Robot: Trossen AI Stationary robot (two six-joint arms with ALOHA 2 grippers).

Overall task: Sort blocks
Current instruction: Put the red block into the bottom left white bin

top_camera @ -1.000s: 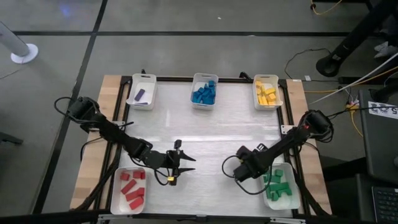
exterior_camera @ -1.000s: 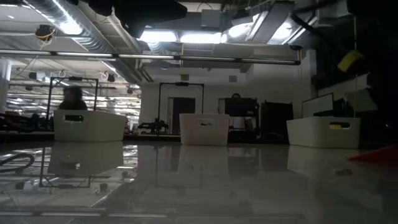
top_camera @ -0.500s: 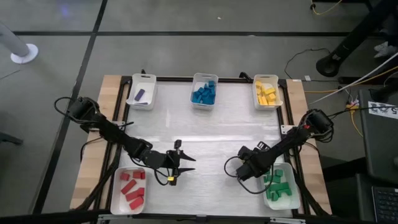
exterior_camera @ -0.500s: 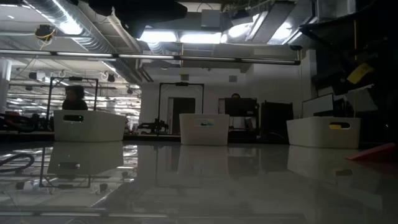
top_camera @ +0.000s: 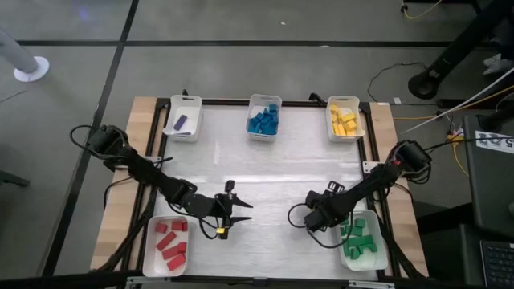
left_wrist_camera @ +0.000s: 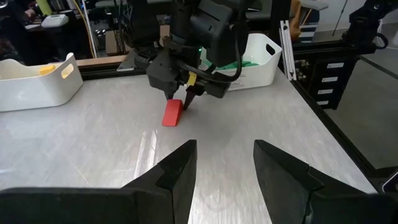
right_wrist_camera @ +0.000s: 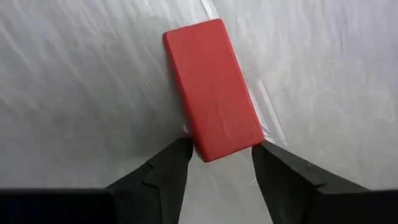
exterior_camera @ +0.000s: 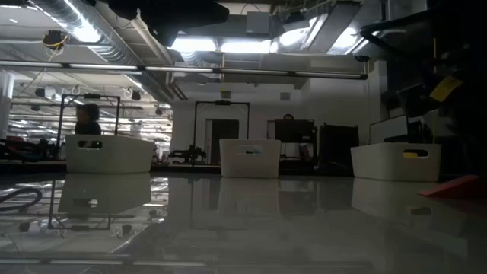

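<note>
**Near the front right of the table, the last red block is being held**

Beside the green tray (top_camera: 363, 241), the right gripper (right_wrist_camera: 219, 163) is holding a red bar block (right_wrist_camera: 211, 88) just over the bare table (top_camera: 281, 160), its fingers gripping the block's near end. The grasp is already made. Next, the fingers need to carry the block across to the red tray (top_camera: 167, 245). At the front left, the left gripper (left_wrist_camera: 224, 163) is waiting open and empty. Farther back, the purple (top_camera: 181, 123), blue (top_camera: 263, 122) and yellow (top_camera: 344, 121) blocks are sitting sorted in their trays.
</note>
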